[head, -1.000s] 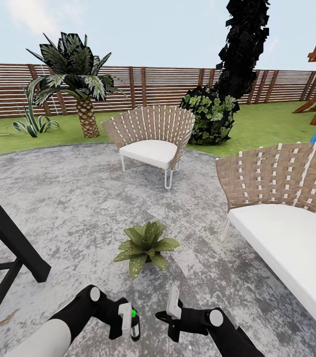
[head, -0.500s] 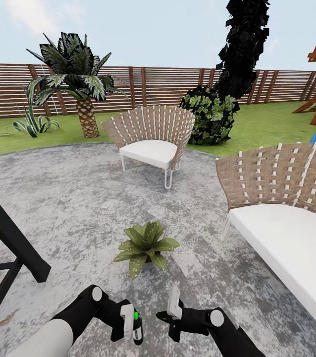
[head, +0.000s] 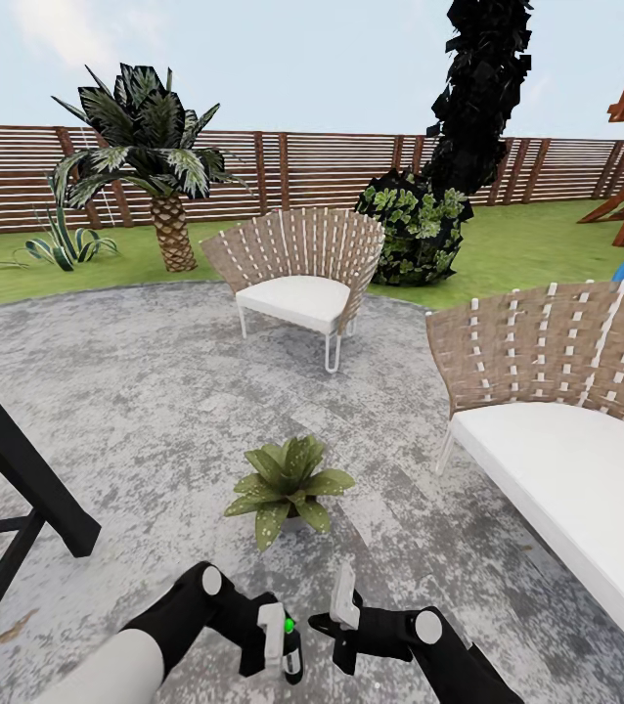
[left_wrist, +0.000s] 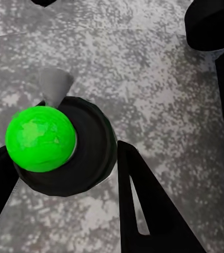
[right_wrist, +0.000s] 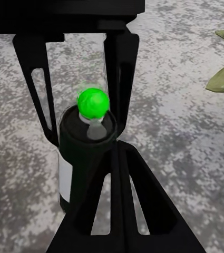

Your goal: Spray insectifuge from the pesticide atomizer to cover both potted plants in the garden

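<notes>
Left fingers (head: 271, 640) clamp the pesticide atomizer (head: 292, 653), now shifted toward the right fingers (head: 344, 598), whose closure I cannot tell. Potted plant (head: 288, 484) just ahead: carry moving sideways, spraying looks next.

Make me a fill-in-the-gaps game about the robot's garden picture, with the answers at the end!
1. The left pincer holds the pesticide atomizer, which has a bright ___ ball on top.
2. The potted plant stands on the speckled grey ___.
3. Behind the small chair runs a brown slat ___.
4. The palm grows out of the green ___.

Missing words: green, patio, fence, lawn
</notes>
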